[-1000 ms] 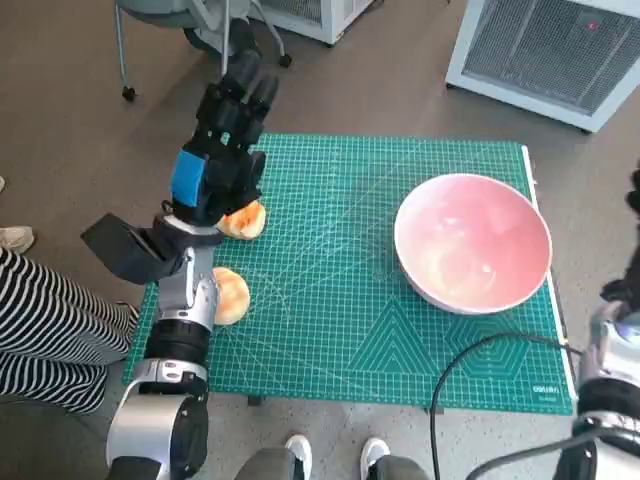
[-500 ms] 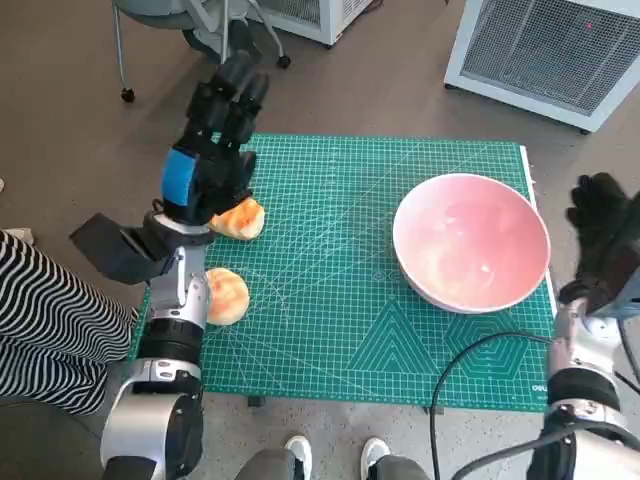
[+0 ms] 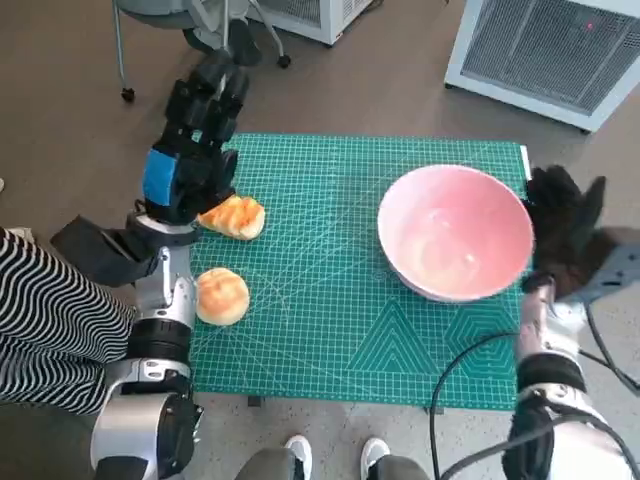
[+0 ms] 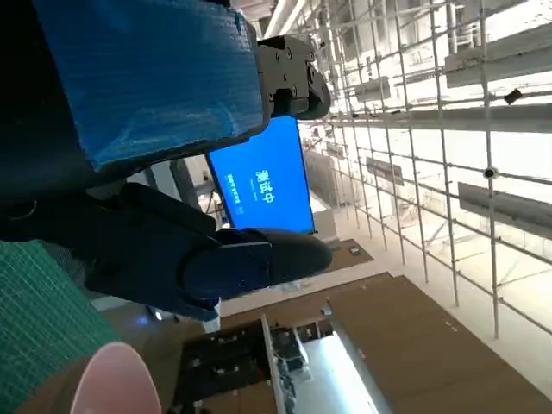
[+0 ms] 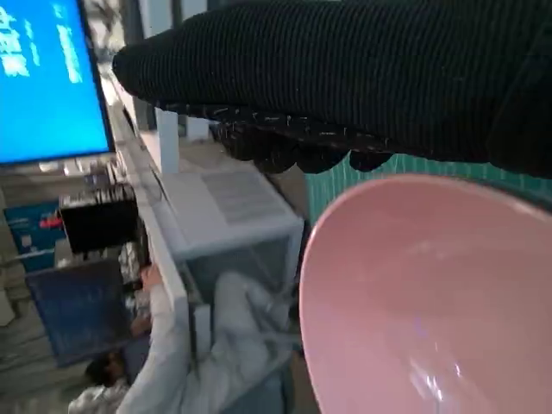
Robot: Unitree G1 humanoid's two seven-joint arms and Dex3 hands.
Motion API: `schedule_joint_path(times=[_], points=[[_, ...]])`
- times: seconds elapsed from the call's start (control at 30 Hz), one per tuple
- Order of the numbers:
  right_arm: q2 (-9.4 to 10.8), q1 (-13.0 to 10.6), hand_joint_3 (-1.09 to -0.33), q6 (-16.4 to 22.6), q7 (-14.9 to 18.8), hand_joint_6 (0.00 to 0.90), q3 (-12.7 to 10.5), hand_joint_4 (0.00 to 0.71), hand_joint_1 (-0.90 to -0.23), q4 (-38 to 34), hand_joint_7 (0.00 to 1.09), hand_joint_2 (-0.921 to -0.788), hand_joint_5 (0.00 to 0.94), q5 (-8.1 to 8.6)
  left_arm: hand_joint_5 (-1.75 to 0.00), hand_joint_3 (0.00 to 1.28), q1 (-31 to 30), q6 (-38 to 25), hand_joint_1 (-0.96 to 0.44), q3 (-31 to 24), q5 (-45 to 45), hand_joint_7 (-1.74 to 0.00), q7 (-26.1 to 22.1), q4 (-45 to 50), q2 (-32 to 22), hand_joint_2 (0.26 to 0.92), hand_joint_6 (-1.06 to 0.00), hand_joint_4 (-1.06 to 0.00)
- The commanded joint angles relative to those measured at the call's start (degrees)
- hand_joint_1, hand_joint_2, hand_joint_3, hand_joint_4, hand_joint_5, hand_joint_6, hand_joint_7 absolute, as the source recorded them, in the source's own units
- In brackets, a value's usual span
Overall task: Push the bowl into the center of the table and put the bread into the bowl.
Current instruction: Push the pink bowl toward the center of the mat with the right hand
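- The head view alone shows the whole layout: a green gridded cutting mat (image 3: 340, 270) covers the table, with the pink bowl (image 3: 455, 235) toward 3 o'clock and two bread pieces toward 9 o'clock.
- One bread roll (image 3: 221, 296) lies bare near the mat's edge; the other bread piece (image 3: 235, 216), with a ridged golden crust, sits partly under the left hand (image 3: 185, 170).
- The left hand holds nothing, its fingers apart and stretched toward 12 o'clock, past the mat's far edge.
- The right hand (image 3: 562, 232), in its knitted glove, stands with fingers spread against the bowl's rim at 3 o'clock, holding nothing.
- The right wrist view adds what the head view lacks: the bowl's smooth glossy inside (image 5: 431, 302) just under the ribbed glove (image 5: 345, 78), and a person slumped at a desk beyond.
- The left wrist view shows blue tape, black fingers, a blue screen (image 4: 263, 185) and a sliver of the bowl's rim (image 4: 116, 379).
- Since half a second ago the bowl has slid toward 9 o'clock, nearer the centre; the right hand has followed it, and the left arm has drawn outward.
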State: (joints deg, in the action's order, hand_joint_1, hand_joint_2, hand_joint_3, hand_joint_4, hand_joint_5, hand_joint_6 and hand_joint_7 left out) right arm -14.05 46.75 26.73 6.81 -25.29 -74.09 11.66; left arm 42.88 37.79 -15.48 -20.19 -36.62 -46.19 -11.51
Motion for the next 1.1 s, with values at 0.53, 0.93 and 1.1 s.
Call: schedule_joint_path(times=[0.53, 0.93, 1.1], points=[[5.5, 3.16, -0.773, -3.17, 1.26, 0.039, 0.76, 0.152, -0.703, -1.43, 0.37, -0.921, 0.012, 0.29, -0.05, 0.4, -4.61, 0.52, -0.67, -0.3, 0.62, -0.39, 3.0, 5.78, -1.59, 0.921, 0.0, -0.11], [9.53, 5.07, -0.809, -3.84, 1.09, 0.034, 1.77, 0.129, -0.688, -1.58, 0.36, -0.921, 0.0, -0.29, -0.04, 0.42, -6.8, -0.96, -0.67, 0.08, 0.83, -0.4, 5.99, 9.41, -1.74, 0.921, 0.0, -0.12], [10.86, 5.66, -0.817, -4.97, 1.34, 0.038, 2.14, 0.123, -0.674, -1.88, 0.36, -0.921, 0.0, -0.8, -0.03, 0.43, -7.7, -1.33, -0.67, 0.3, 1.17, -0.41, 6.89, 11.01, -1.87, 0.921, 0.0, -0.12]])
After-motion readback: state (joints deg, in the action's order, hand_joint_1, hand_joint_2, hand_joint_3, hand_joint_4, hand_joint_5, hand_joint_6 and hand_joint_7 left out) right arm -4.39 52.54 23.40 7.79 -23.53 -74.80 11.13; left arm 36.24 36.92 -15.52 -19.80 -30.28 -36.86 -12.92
